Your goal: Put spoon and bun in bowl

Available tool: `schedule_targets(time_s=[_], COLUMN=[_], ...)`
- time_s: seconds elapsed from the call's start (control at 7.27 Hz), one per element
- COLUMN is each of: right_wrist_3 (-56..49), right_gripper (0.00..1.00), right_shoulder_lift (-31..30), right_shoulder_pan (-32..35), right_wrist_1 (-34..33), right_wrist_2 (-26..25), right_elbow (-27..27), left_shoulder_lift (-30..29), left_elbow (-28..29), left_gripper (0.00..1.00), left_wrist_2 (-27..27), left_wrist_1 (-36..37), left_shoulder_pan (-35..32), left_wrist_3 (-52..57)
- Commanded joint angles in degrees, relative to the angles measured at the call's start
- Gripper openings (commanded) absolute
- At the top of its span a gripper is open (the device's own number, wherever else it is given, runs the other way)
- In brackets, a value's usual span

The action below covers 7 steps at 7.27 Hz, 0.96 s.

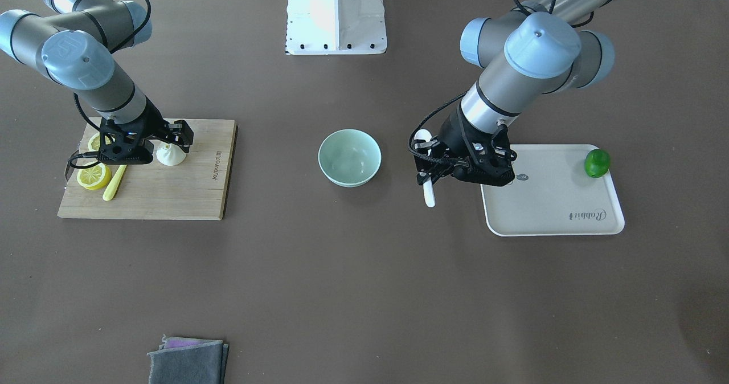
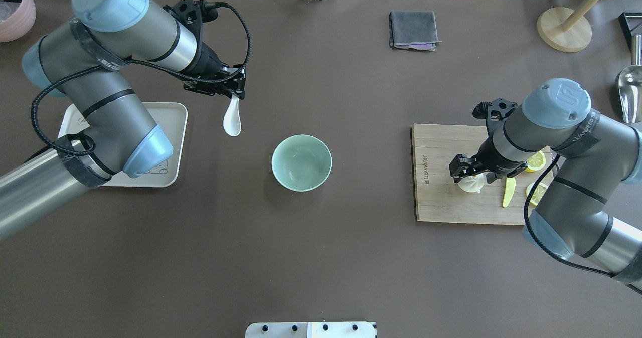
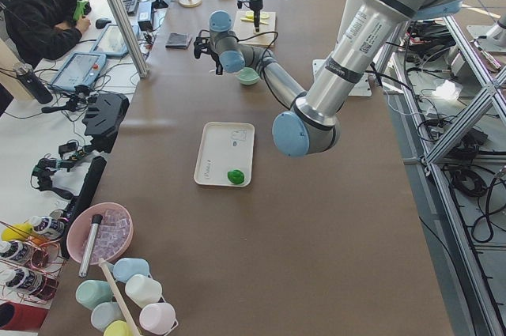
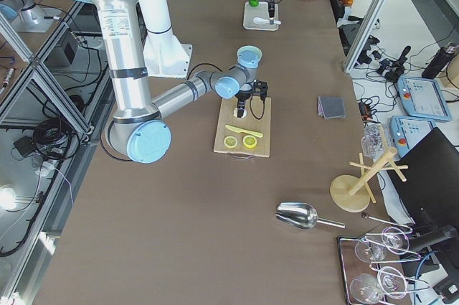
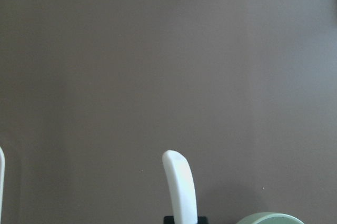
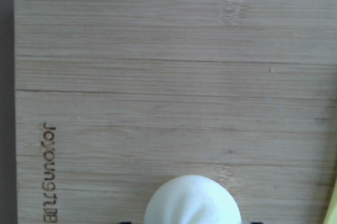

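Note:
My left gripper (image 2: 235, 95) is shut on the handle of the white spoon (image 2: 231, 120) and holds it above the table, roughly level, between the tray and the mint-green bowl (image 2: 301, 163). The spoon also shows in the front view (image 1: 428, 193) and the left wrist view (image 5: 179, 187). The bowl (image 1: 349, 158) is empty. The cream-white bun (image 2: 471, 183) sits on the wooden board (image 2: 441, 202). My right gripper (image 2: 474, 175) is lowered over it, open, a finger on either side. In the right wrist view the bun (image 6: 194, 200) shows slim gaps beside it.
A beige tray (image 1: 552, 201) holds a green lime (image 1: 597, 163). Lemon slices (image 1: 94, 176) and a yellow-green knife (image 1: 114, 183) lie on the board to the right of the bun. A folded grey cloth (image 2: 413, 29) lies at the far side. A wooden stand (image 2: 564, 29) is far right.

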Motion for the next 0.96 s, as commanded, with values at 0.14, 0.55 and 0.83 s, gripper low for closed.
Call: schedule_targets(time_s=[0.14,0.55,0.83], right_wrist_3=[0.1,0.3,0.4], right_gripper=[0.0,0.0,0.0], right_shoulder_lift=[0.5,1.0,1.4], right_shoulder_pan=[0.5,4.2,4.9], right_wrist_1=[0.0,-0.2,0.0], right_wrist_2=[0.6,2.9,2.5], right_elbow=[0.3,3.5,3.7], left_shoulder_lift=[-2.9,-5.7,-5.8], left_elbow=[2.4,2.9,5.0], left_gripper=[0.0,0.0,0.0], left_wrist_2=[0.1,10.4,15.0], left_wrist_1=[-0.2,-1.0,-4.3], left_shoulder_pan=[0.6,9.6,13.0], left_wrist_3=[-1.2,-6.7,-6.8])
